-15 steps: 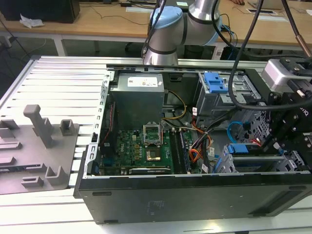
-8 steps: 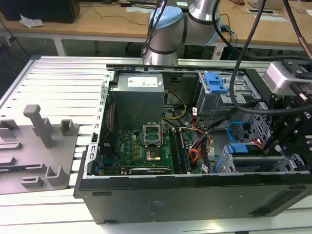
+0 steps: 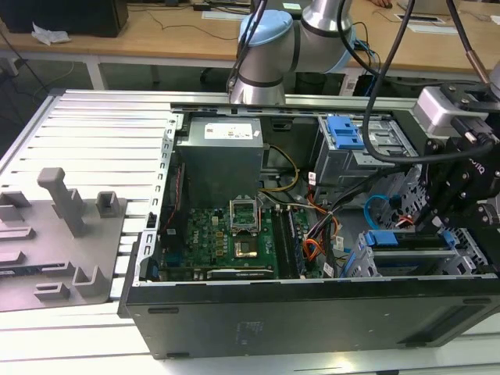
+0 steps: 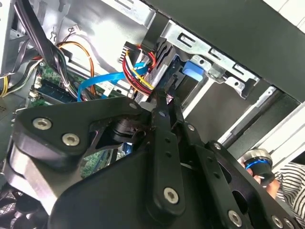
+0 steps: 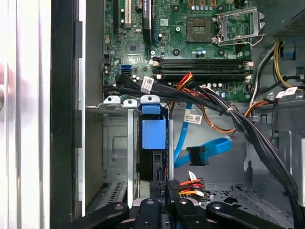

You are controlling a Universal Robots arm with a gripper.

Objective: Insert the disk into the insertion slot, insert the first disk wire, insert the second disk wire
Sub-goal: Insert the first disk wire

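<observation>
The disk [image 5: 153,134], in its bright blue carrier, sits inside the insertion slot [image 5: 117,143] of the grey drive cage; in the exterior view the disk [image 3: 382,239] is at the case's lower right. My gripper [image 5: 165,192] is at the disk's rear edge, shut on the black connector of the first disk wire [image 5: 191,183], a red, yellow and black bundle. In the second wrist view the gripper [image 4: 162,101] pinches that first disk wire [image 4: 137,71] beside the carrier. The second disk wire [image 5: 198,155], light blue with a dark connector, hangs free just beside it.
A thick black cable bundle [image 5: 238,119] crosses above the cage. The motherboard [image 3: 226,234] fills the case's middle, with the grey power supply [image 3: 219,152] behind it. A taller grey box with a blue latch [image 3: 344,133] stands at the back. A grey fixture [image 3: 62,234] lies outside, at the exterior view's left.
</observation>
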